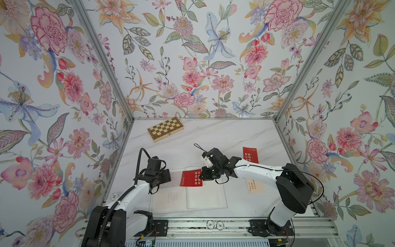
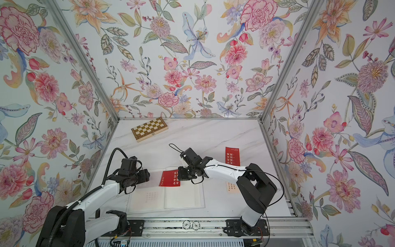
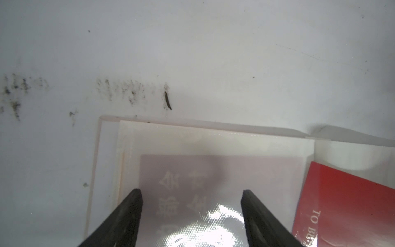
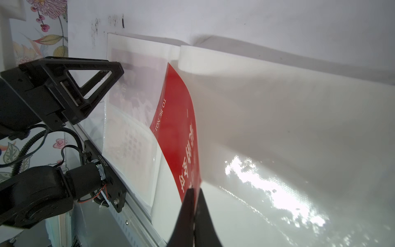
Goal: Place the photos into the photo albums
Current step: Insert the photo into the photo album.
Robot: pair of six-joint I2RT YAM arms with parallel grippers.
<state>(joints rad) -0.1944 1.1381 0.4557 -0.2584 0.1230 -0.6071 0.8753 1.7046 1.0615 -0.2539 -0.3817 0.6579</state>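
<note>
— What's in the album (image 1: 205, 198)?
— Two faint cards are sleeved in its left page. The left gripper (image 3: 191, 192) is over the upper card (image 3: 213, 169), fingers spread. A red card (image 1: 192, 178) lies partly under the left page's sleeve.
— Held?
— The right wrist view shows the right gripper (image 4: 195, 190) pinching its edge.
— Loose?
— One chessboard (image 1: 165, 129), then a second red card (image 1: 250, 154) and one cream card (image 1: 255, 186).

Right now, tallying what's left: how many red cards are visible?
2. Held red card: in the right pincer over the album. Loose red card: on the table beside that arm. A pinkish card under the left page may be a third.
</note>
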